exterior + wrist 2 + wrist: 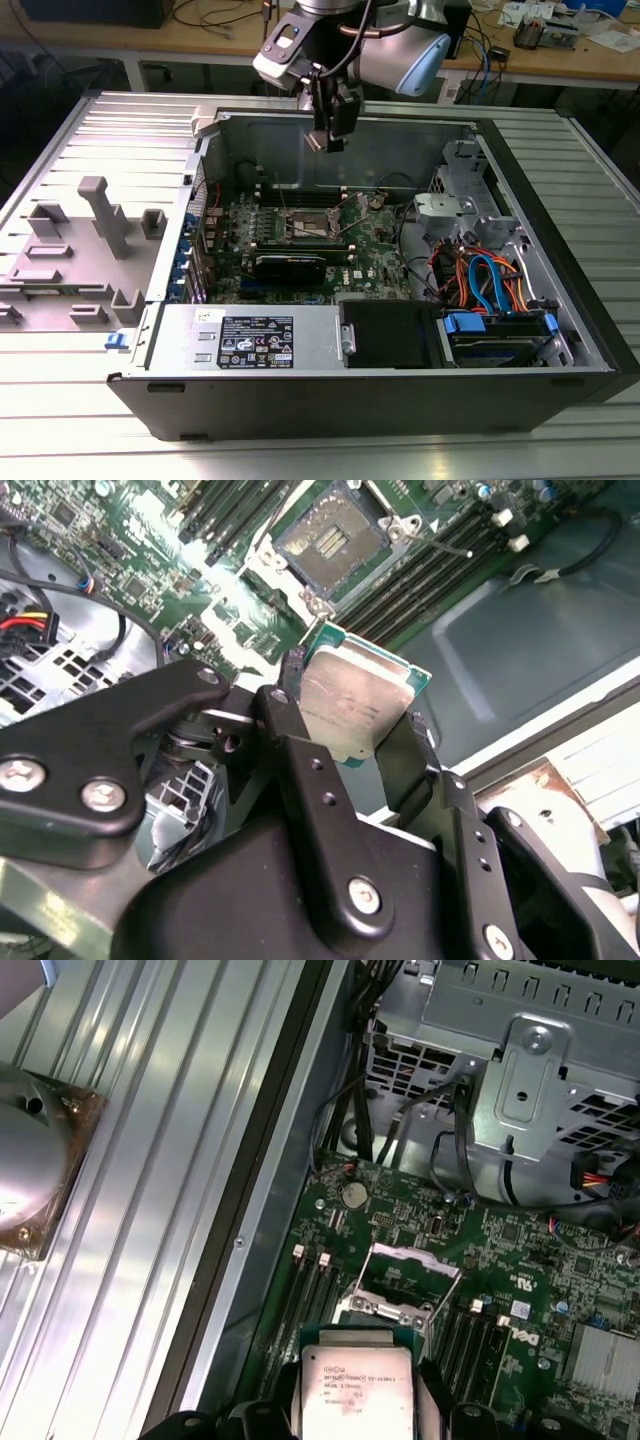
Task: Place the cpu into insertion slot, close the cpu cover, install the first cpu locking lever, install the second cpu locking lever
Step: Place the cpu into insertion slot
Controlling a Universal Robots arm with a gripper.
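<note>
- The ribbed metal table carries the computer case and a grey fixture plate in the exterior view.
- The open computer case lies on its side in the middle of the table, its inside facing up.
- The arm comes in from 12 o'clock in the exterior view and hangs over the case's far wall.
- A grey fixture plate with upright blocks lies at 9 o'clock of the case, just beside it.
- The green motherboard covers the case floor. Orange and blue cables are bundled at its 4 o'clock.
- The gripper hangs above the board, at 12 o'clock of the socket in the exterior view and well clear of it.
- Its black fingers are clamped on opposite edges of the chip, silver face showing between them.
- The insertion slot sits among the green board beside the long memory slots. Its dark contact field is bare and uncovered.
- The cpu cover shows as a shiny frame at the slot's edge, off the contacts. How far it is tilted I cannot tell.
- The cpu is held in the air in both wrist views, apart from the slot.
</note>
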